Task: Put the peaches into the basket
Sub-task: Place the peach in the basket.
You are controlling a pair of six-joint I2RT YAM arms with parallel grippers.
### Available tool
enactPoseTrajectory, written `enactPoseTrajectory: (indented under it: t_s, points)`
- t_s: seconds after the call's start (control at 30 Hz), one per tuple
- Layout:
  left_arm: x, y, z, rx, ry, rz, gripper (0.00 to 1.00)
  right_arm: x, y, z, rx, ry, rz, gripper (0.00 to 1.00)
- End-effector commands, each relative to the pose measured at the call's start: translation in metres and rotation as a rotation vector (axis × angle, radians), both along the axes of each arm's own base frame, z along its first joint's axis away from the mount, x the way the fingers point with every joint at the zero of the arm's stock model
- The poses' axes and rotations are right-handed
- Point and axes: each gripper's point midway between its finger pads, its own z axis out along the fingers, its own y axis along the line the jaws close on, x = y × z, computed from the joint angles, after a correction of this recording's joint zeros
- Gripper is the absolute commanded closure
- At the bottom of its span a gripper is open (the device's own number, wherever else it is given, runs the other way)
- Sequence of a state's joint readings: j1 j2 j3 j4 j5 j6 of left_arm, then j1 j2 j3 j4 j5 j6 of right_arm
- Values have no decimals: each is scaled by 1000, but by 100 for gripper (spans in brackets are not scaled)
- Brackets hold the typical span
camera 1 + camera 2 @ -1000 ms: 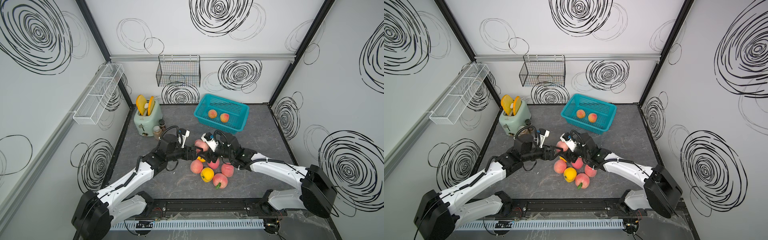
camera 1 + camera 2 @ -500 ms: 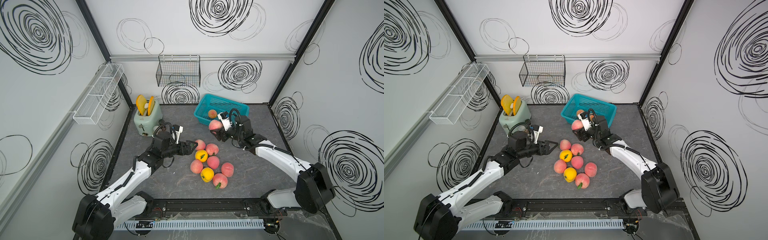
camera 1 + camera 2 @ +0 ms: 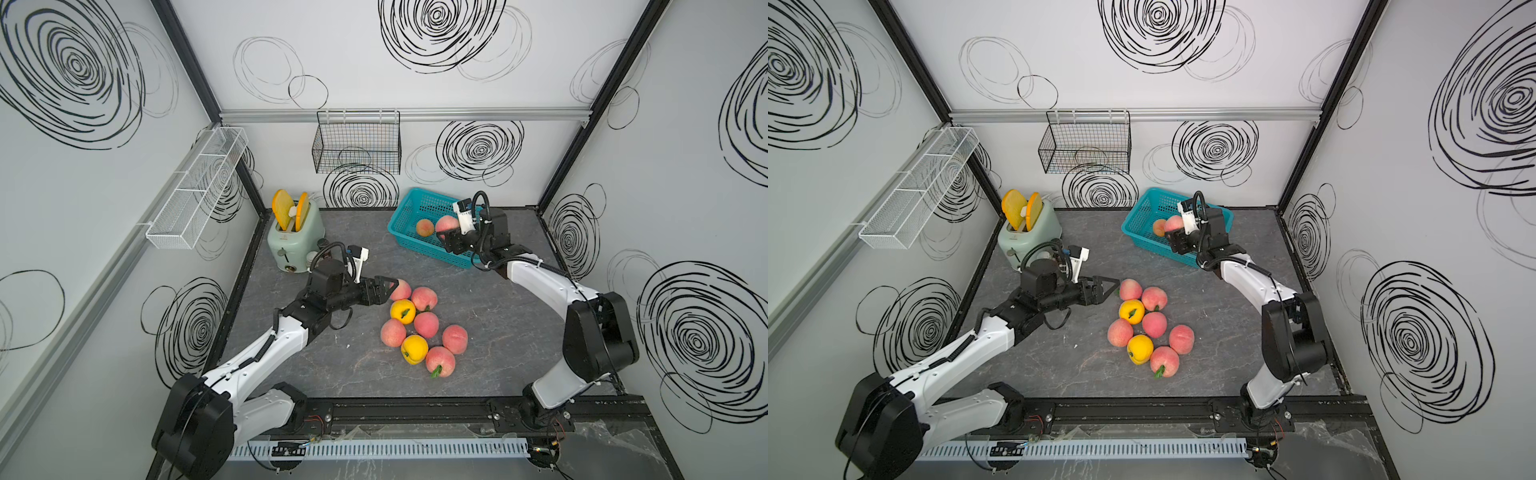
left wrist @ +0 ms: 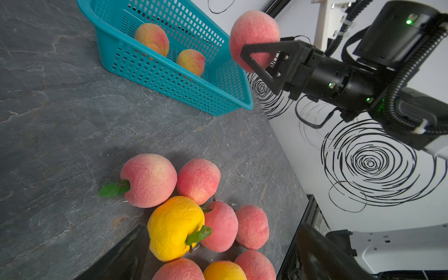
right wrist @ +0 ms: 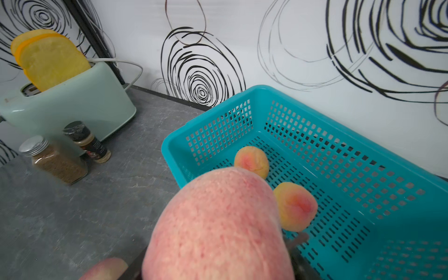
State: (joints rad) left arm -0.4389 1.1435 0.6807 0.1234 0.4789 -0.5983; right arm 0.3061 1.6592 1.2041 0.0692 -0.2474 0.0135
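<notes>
Right now the right gripper [image 3: 448, 233] is up over the basket [image 3: 415, 246], pinching a pink peach [image 4: 254, 31]. The jaws press in on it from both sides and the fruit fills the gap. The held peach hangs in the air above the basket's front rim, clear of the plastic.

Two orange-blush peaches lie on the basket floor, one [image 5: 252, 162] further in and one [image 5: 296, 206] closer to the gripper. They sit near each other without touching, both lower than the held one.

The left gripper [image 3: 392, 286] is low over the worktop [image 3: 332, 374] with its jaws spread wide and nothing between them. Its tips point into the pile [image 3: 427, 324] and sit right at the end peach [image 3: 402, 291], the pink one on the side nearest the toaster [image 3: 293, 245]. From the top views I can't tell whether they touch it or stop just short.

The pile is eight loose peaches bunched mid-worktop, most of them touching a neighbour. Six are pink and two are yellow peaches [image 3: 403, 311], the second one [image 3: 414, 349] nearer the front. The front peach [image 3: 440, 361] shows a green stem. The pile sits well apart from the basket.
</notes>
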Motion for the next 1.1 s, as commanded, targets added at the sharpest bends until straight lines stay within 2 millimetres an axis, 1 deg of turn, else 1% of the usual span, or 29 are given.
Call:
enactPoseTrajectory:
  t_s: [0.0, 0.17, 0.37, 0.43, 0.53, 0.63, 0.8, 0.97, 1.07]
  points:
    - [5, -5, 12, -52, -44, -17, 2, 25, -7, 14, 19, -52, -35, 30]
    - [3, -8, 6, -34, -45, -34, 2, 54, -13, 10, 39, -53, -71, 30]
    - [4, -5, 1, 9, -49, -28, 2, 87, -19, 2, 44, -56, -94, 30]
    - [4, -5, -2, 22, -47, -28, 2, 96, -23, -3, 49, -60, -104, 30]
    - [6, -2, -7, 74, -50, -9, 2, 109, -26, -14, 47, -48, -110, 30]
    - [9, 0, -10, 97, -54, 7, 2, 119, -26, -25, 45, -34, -108, 30]
    - [14, -4, -12, 104, -54, 3, 2, 132, -28, -37, 59, -24, -104, 30]
    - [15, -7, -15, 103, -52, 0, 2, 143, -28, -43, 71, -14, -104, 30]
    - [15, -8, -16, 105, -49, -2, 1, 151, -29, -52, 80, 6, -104, 30]
